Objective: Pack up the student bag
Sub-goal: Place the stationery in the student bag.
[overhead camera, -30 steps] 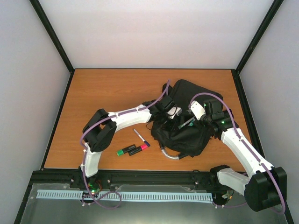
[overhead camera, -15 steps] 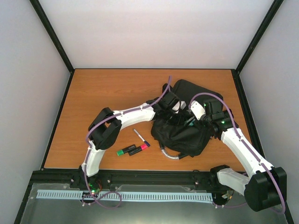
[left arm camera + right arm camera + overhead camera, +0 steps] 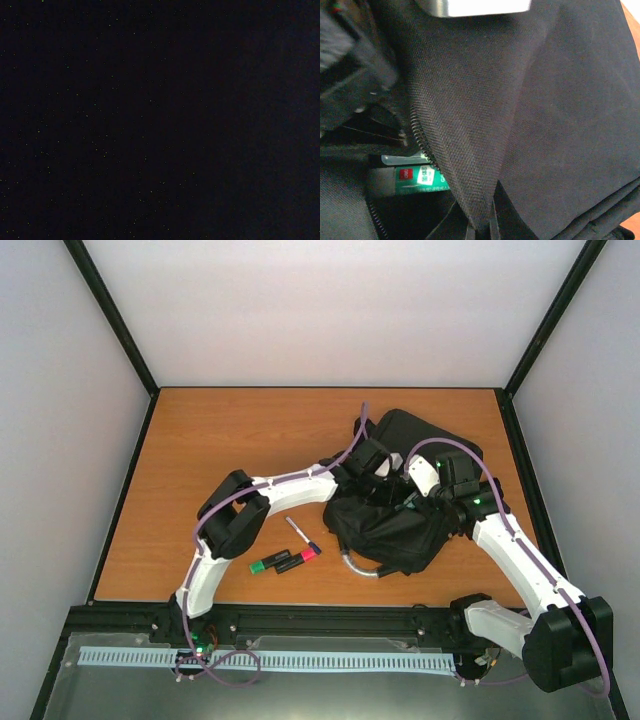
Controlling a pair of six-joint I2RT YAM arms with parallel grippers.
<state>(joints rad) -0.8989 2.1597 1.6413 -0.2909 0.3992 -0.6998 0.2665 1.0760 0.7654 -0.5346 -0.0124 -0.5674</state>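
The left wrist view is showing only blackness, and from above the left fingers are sunk out of sight in the mouth of the student bag [image 3: 395,525]; they are closed, though on what cannot be told. In the right wrist view a green-labelled item [image 3: 417,179] is peeking from the opening beside the zip teeth [image 3: 420,135], mostly covered by fabric. The student bag is lying slumped on the right half of the table [image 3: 220,430], its grey loop handle [image 3: 362,568] toward the near edge. Left of it, apart, a green highlighter [image 3: 263,564], a pink highlighter [image 3: 303,557] and a pen [image 3: 302,534] are lying. The left arm [image 3: 290,485] is stretching rightward to the bag; the right arm [image 3: 520,555] is reaching in from the right, the right fingers [image 3: 502,220] pinching a fold of the bag's black fabric by the zip.
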